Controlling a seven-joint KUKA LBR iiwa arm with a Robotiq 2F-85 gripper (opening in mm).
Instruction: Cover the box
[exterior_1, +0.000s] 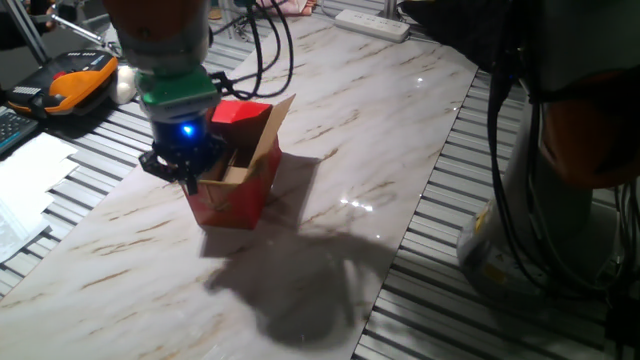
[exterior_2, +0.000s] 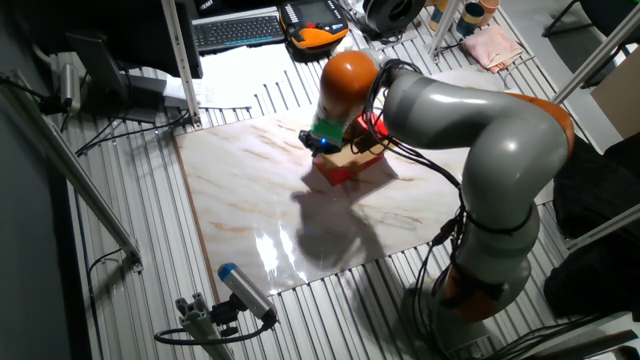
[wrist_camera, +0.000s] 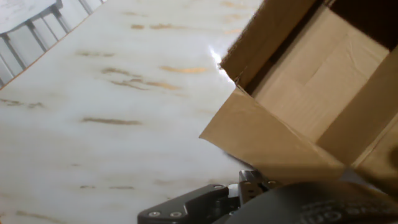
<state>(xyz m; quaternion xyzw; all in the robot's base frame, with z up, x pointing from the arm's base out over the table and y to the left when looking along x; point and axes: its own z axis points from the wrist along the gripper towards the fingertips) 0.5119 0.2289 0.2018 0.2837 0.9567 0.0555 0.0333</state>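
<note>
Red box (exterior_1: 238, 190) standing open-flapped on marbled worktop (exterior_1: 380, 160), claw (exterior_1: 186, 172) low at its near rim, fingers shut on nothing.

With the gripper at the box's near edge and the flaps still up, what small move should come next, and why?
Probably push the near flap inward over the opening. The box still stands open, its brown inside showing, and the gripper sits right at that flap's edge.

A pale marble-veined table (exterior_1: 380, 140) carries one thing — the box (exterior_1: 235, 195), red outside, flaps up, standing nearer the far-left edge in one fixed view.
</note>
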